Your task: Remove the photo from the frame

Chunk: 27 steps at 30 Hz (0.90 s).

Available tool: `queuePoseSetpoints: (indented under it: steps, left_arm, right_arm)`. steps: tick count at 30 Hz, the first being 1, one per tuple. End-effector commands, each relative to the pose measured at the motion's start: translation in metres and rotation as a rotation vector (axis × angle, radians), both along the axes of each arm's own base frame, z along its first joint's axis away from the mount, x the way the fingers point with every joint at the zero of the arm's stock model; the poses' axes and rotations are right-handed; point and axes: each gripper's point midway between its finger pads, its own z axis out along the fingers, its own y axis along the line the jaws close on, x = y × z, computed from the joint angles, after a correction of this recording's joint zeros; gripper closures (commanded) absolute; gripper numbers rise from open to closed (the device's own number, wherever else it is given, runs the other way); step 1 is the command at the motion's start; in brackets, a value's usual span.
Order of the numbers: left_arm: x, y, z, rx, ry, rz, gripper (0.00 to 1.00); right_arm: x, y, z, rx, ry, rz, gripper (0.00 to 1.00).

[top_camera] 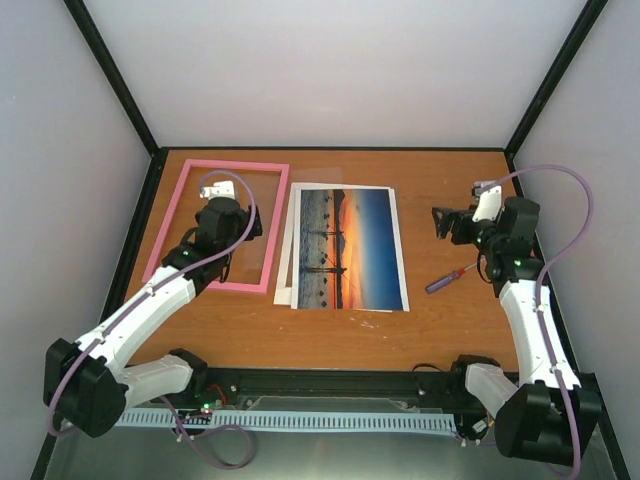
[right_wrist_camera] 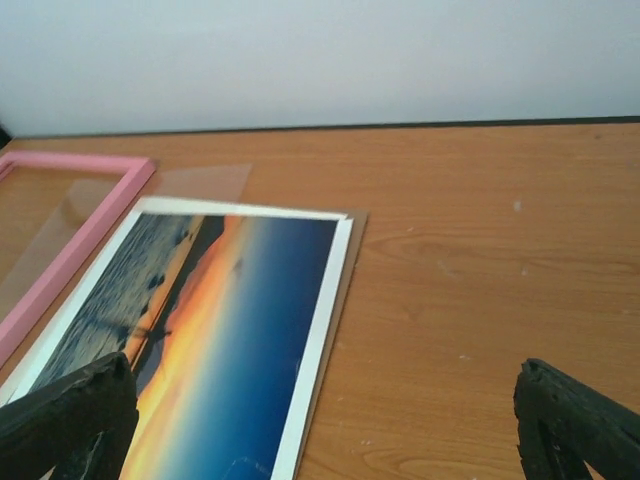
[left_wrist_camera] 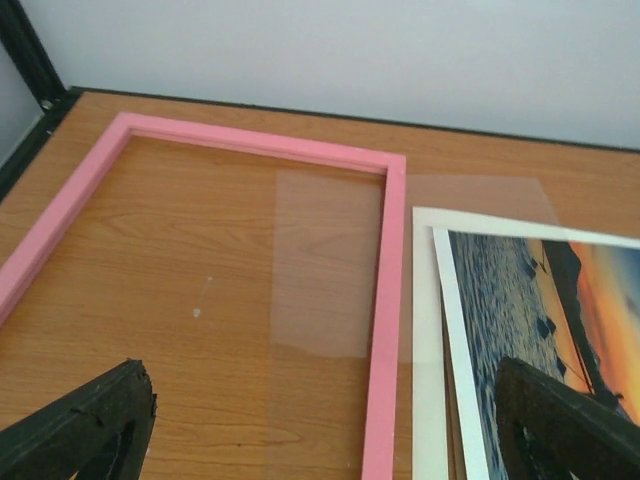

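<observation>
The pink frame (top_camera: 216, 226) lies flat at the table's left, with no picture in it and bare table showing through; it also shows in the left wrist view (left_wrist_camera: 385, 300). A clear pane (left_wrist_camera: 330, 265) lies askew across its right side. The sunset photo (top_camera: 348, 248) lies face up on the table right of the frame, on top of a white sheet and a brown board (right_wrist_camera: 345, 290); it also shows in the right wrist view (right_wrist_camera: 215, 330). My left gripper (top_camera: 228, 212) is open and empty above the frame. My right gripper (top_camera: 452, 223) is open and empty, right of the photo.
A small purple-handled screwdriver (top_camera: 446, 279) lies on the table right of the photo, near the right arm. The plain white sheet (top_camera: 285, 250) sticks out under the photo's left edge. Black posts and white walls enclose the table.
</observation>
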Motion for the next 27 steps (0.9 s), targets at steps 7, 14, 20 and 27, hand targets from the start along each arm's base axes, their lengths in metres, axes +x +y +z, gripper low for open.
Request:
queuePoseSetpoints:
  steps: [7,14,20,27]
  left_arm:
    - [0.0,0.029,0.032,-0.02,-0.123,0.165,0.07]
    - [0.001,0.03,0.03,-0.015,-0.122,0.173,0.06]
    - [0.002,0.031,0.028,-0.02,-0.117,0.186,0.06]
    - [0.006,0.031,0.023,-0.03,-0.08,0.216,0.07]
  right_arm:
    - [0.019,-0.043,0.052,-0.045,-0.128,-0.241,0.0]
    - [0.008,0.002,0.047,0.007,-0.124,0.029,0.0]
    - [0.012,-0.003,0.045,0.007,-0.113,0.0,0.0]
    - [0.011,0.0,0.043,0.015,-0.108,0.019,0.0]
